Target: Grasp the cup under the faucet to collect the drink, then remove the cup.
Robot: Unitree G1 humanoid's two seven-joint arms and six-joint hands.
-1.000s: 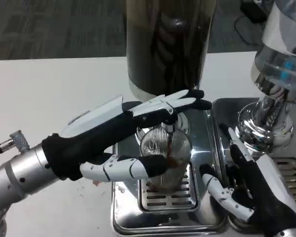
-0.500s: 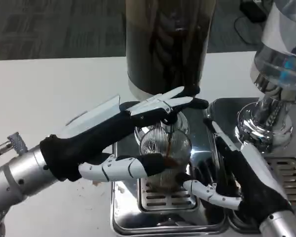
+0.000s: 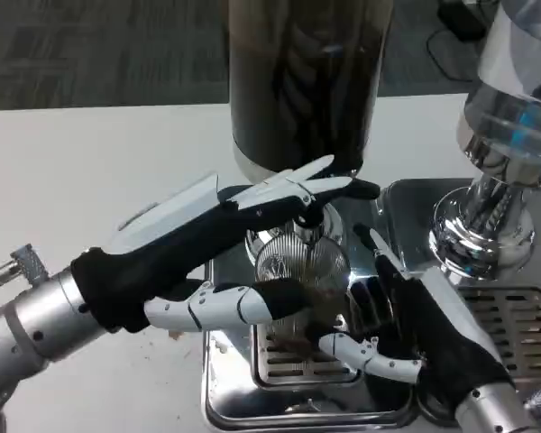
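I have one camera, mounted on the robot's head, looking steeply down and forward at the white table (image 3: 90, 162). It sits close, with the dark drink dispenser (image 3: 308, 81) cropped at the top edge.

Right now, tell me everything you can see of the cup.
The cup is clear ribbed glass or plastic, upright on the metal drip tray under the dark dispenser. Some brown drink shows inside. The left hand is at the tap over the cup, fingers above, thumb in front. The right hand reaches in beside it; contact is unclear.
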